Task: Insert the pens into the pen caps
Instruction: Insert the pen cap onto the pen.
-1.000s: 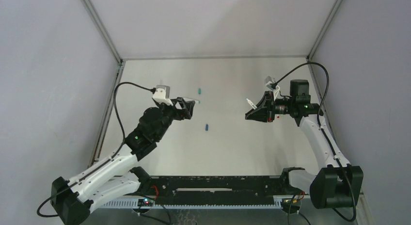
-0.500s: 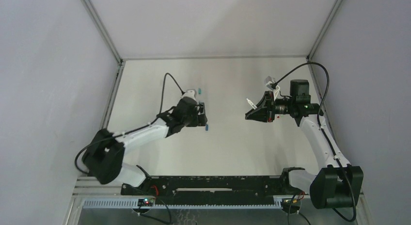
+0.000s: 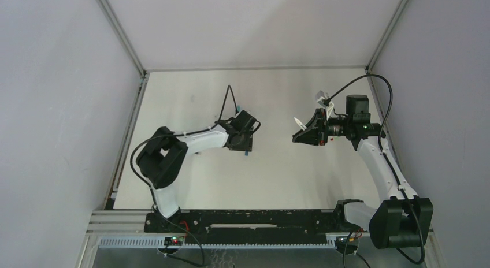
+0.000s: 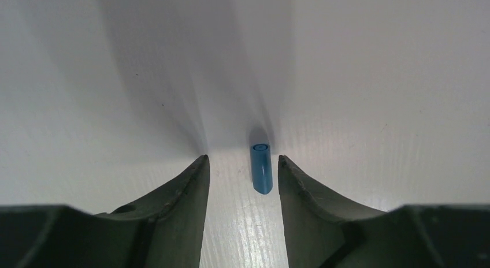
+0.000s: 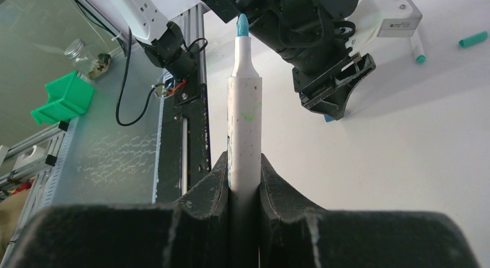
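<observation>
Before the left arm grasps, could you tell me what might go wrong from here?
The blue cap lies off-centre inside the left tool, almost against one finger; closing could push or roll it. The right tool holds the white pen with a long free length, so its tip might wobble during insertion.

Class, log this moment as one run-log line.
left gripper: open, astride blue cap lying on table | right gripper: shut on white pen, blue tip bare | step: cap not yet gripped

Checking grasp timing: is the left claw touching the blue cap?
Apart. Left wrist view: blue cap lies inside the left claw, table visible on both its sides.
</observation>
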